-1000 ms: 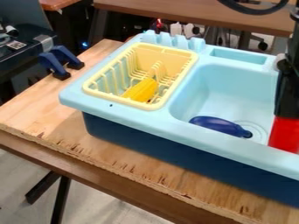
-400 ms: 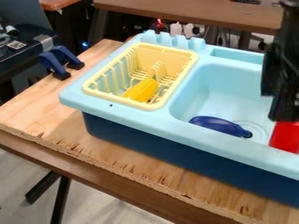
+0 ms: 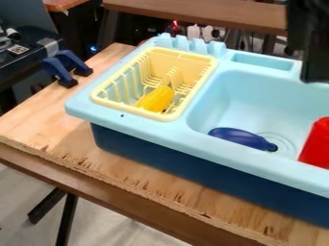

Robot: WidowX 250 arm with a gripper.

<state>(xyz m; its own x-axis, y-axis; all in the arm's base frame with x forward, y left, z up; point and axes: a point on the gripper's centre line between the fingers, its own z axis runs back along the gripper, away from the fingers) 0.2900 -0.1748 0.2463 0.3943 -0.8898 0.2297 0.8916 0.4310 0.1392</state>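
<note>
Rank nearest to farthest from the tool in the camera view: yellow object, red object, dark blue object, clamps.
1. Red object, sink's right side
2. Dark blue object, at the drain
3. Yellow object, in the dish rack
4. Clamps, far left

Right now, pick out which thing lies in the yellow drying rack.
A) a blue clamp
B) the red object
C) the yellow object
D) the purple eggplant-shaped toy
C: the yellow object lies inside the rack, while the purple toy lies in the sink basin.
</note>
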